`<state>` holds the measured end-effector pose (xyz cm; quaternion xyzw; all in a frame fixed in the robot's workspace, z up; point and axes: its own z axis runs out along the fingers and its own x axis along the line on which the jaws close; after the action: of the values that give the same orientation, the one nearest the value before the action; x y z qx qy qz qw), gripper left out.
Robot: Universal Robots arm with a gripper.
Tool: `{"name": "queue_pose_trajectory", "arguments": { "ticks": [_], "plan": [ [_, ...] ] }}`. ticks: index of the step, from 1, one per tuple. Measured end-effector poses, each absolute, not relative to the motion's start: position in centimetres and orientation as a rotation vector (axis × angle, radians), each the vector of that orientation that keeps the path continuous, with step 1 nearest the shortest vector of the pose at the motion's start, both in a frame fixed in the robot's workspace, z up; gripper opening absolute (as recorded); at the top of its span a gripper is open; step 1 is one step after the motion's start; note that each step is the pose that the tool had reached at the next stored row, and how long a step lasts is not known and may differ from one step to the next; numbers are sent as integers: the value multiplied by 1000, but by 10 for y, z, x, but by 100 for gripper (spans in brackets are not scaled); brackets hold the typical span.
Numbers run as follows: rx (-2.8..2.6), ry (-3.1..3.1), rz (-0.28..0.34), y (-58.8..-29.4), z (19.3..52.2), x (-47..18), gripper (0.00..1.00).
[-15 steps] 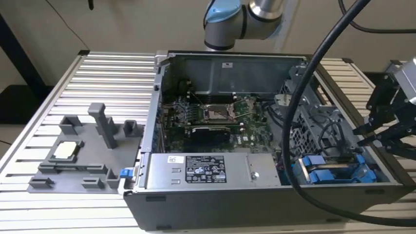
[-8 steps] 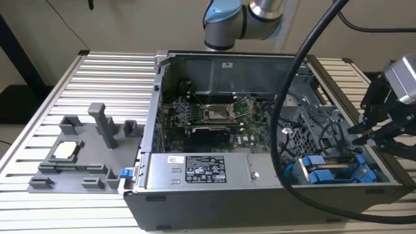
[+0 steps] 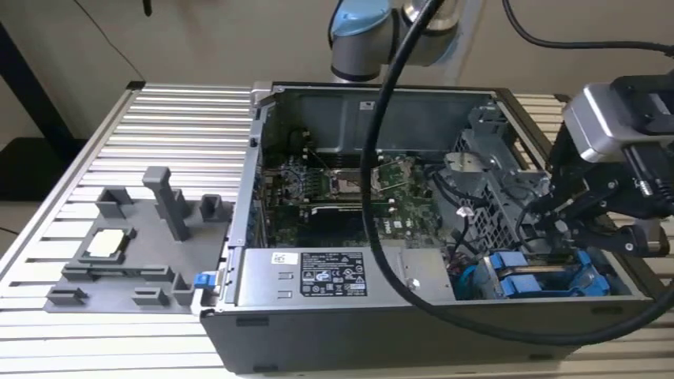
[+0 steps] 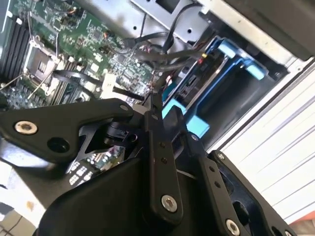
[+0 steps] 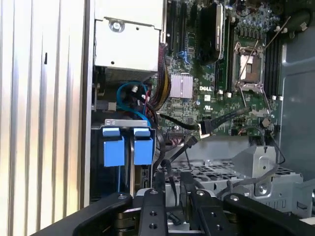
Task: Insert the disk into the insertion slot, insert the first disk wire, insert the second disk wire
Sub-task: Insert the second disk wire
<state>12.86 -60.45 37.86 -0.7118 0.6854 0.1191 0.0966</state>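
Note:
The blue-framed disk [image 3: 532, 280] sits inside the insertion slot of the grey drive cage [image 3: 495, 185], at the case's front corner on the exterior view's right. Its blue tabs [image 5: 123, 147] and frame [image 4: 219, 91] show in both wrist views. My gripper [image 3: 548, 227] hangs just above the disk, beside the cage. Its black fingers [image 5: 160, 196] stand close together, part open and holding nothing. The fingertips [image 4: 151, 103] reach in among the wires next to the disk's blue frame. A second wire with a pale connector [image 5: 204, 129] lies loose over the motherboard.
The open computer case [image 3: 252, 205] stands on a slatted aluminium table [image 3: 158, 126]. Inside are the motherboard with a square processor socket [image 3: 348, 180] and a grey power supply [image 3: 316, 278]. A grey fixture tray [image 3: 126, 253] lies to the exterior view's left. The arm's thick black cable [image 3: 371, 197] crosses the case.

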Motion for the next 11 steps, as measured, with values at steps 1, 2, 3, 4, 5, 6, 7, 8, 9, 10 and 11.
{"name": "queue_pose_trajectory", "arguments": {
  "ticks": [1,2,3,4,5,6,7,8,9,10,11],
  "plan": [
    [-2108,2030,352,-603,379,124,27],
    [-2108,2029,351,-602,378,120,27],
    [-2108,2029,350,-601,378,115,27],
    [-2108,2028,349,-599,378,110,27],
    [-2107,2028,348,-597,378,106,27],
    [-2107,2028,348,-595,377,102,27],
    [-2107,2027,347,-591,377,98,27],
    [-2107,2027,347,-587,376,95,27],
    [-2107,2027,346,-583,376,93,27],
    [-2107,2027,346,-578,375,92,27],
    [-2107,2027,346,-574,374,91,27]
  ]
}}
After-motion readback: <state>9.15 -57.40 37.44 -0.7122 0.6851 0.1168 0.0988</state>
